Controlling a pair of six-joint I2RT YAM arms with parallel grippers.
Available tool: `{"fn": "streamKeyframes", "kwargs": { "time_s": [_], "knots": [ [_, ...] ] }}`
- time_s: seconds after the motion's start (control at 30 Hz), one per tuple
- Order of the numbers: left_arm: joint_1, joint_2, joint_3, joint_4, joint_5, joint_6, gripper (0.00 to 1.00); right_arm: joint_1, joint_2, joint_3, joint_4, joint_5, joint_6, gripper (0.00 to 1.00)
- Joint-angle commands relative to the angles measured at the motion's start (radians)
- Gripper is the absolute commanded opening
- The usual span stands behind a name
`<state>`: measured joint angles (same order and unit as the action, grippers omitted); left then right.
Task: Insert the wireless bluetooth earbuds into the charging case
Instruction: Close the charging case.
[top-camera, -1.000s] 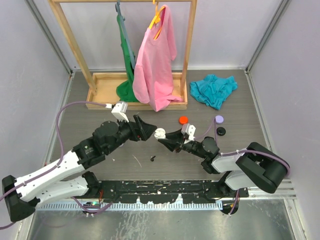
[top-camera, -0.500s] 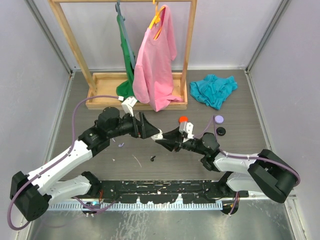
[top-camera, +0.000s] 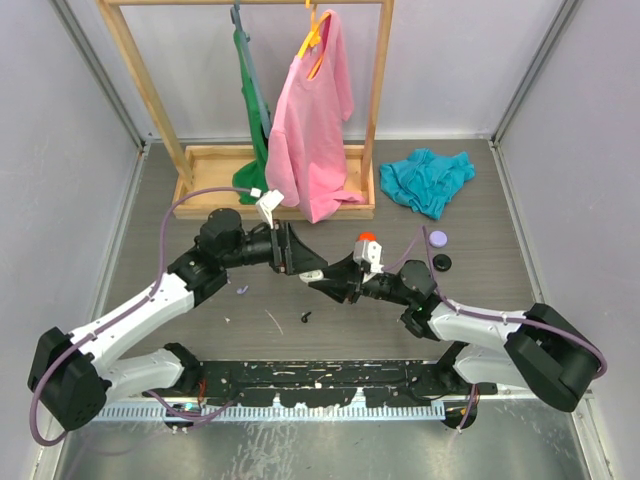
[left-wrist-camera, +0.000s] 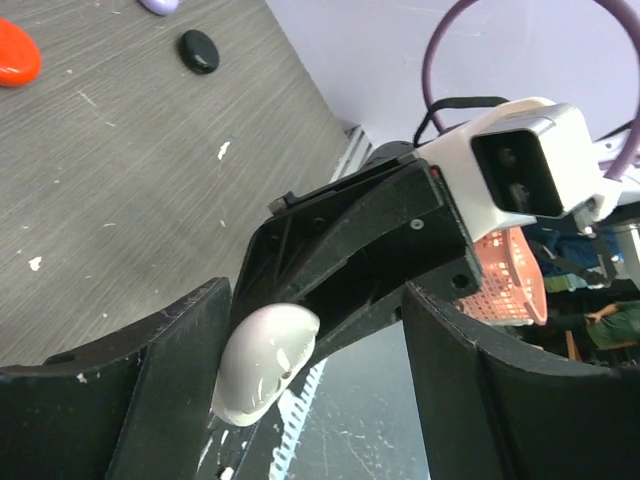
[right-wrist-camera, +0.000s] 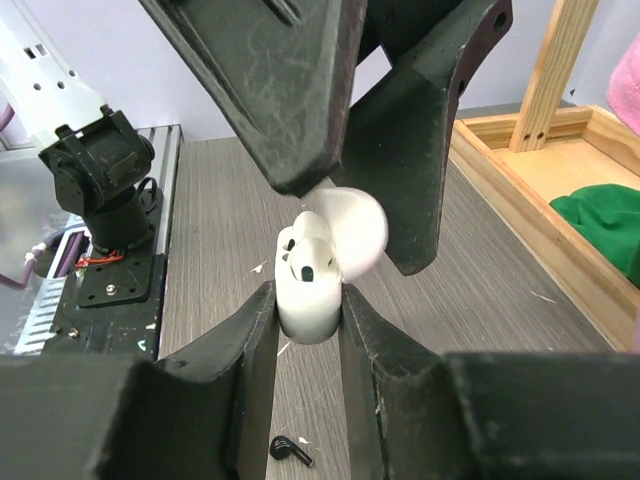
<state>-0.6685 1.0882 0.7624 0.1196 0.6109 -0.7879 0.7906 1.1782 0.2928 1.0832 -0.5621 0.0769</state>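
Leftmost, a tiny lilac earbud (top-camera: 242, 291) lies on the table (top-camera: 500, 230). Past it the left gripper (top-camera: 305, 262) hovers with jaws well apart astride the flipped-up lid, gripping nothing. A black earbud (top-camera: 305, 317) lies loose below. The right gripper (top-camera: 328, 285) pinches the white charging case (right-wrist-camera: 308, 300) aloft, and both sets of fingers crowd its opening. A red oval piece (top-camera: 366, 238) sits behind.

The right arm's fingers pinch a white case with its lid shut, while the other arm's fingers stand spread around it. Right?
Not quite: the lid is open, not shut. The right wrist view shows the white case pinched in the right fingers with its lid flipped up; the left fingers stand spread around it.
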Motion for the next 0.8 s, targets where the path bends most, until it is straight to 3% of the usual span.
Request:
{"fn": "streamKeyframes", "kwargs": {
  "time_s": [0.0, 0.27, 0.57, 0.77],
  "knots": [
    [0.000, -0.036, 0.006, 0.121, 0.103, -0.040, 0.69, -0.006, -0.023, 0.040, -0.009, -0.007, 0.010, 0.18],
    [-0.001, -0.097, 0.007, 0.012, 0.066, 0.003, 0.68, -0.035, -0.030, 0.041, -0.081, 0.012, 0.045, 0.18],
    [0.008, -0.226, 0.168, -0.611, -0.436, 0.277, 0.80, -0.141, -0.092, 0.103, -0.497, 0.166, 0.137, 0.17],
    [0.008, -0.286, 0.293, -0.870, -0.650, 0.418, 0.91, -0.239, -0.048, 0.131, -0.650, 0.229, 0.241, 0.17]
  ]
}}
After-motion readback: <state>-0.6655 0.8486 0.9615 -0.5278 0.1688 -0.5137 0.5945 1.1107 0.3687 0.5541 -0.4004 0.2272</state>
